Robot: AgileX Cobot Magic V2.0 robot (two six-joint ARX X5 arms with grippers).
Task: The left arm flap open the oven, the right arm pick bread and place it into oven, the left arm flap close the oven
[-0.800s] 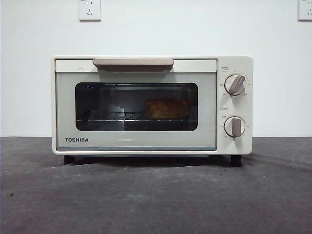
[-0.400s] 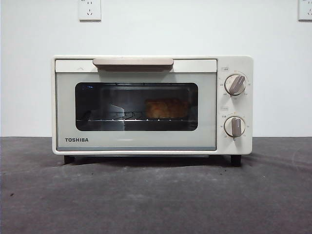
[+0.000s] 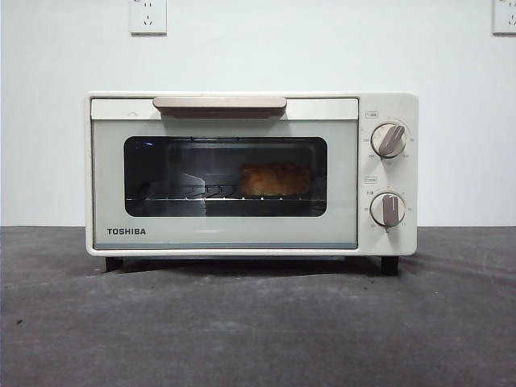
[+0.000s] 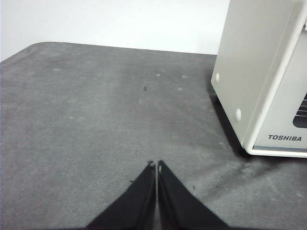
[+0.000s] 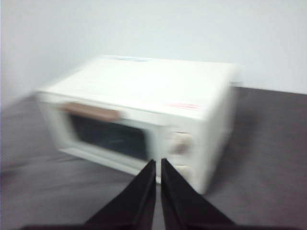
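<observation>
2 grippers, left gripper (image 4: 156, 165) and right gripper (image 5: 158, 163), have jaws closed, empty. Unchanged over 1 s: oven (image 3: 250, 173) shut, bread (image 3: 274, 179) inside. Task appears complete.

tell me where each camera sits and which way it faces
Front: low at table height, facing the shut TOSHIBA toaster oven with bread inside; no arm shows.
Left wrist: above the grey table, left claw shut, oven corner at the edge.
Right wrist: raised, blurred, right claw shut.
All three share the oven.
</observation>
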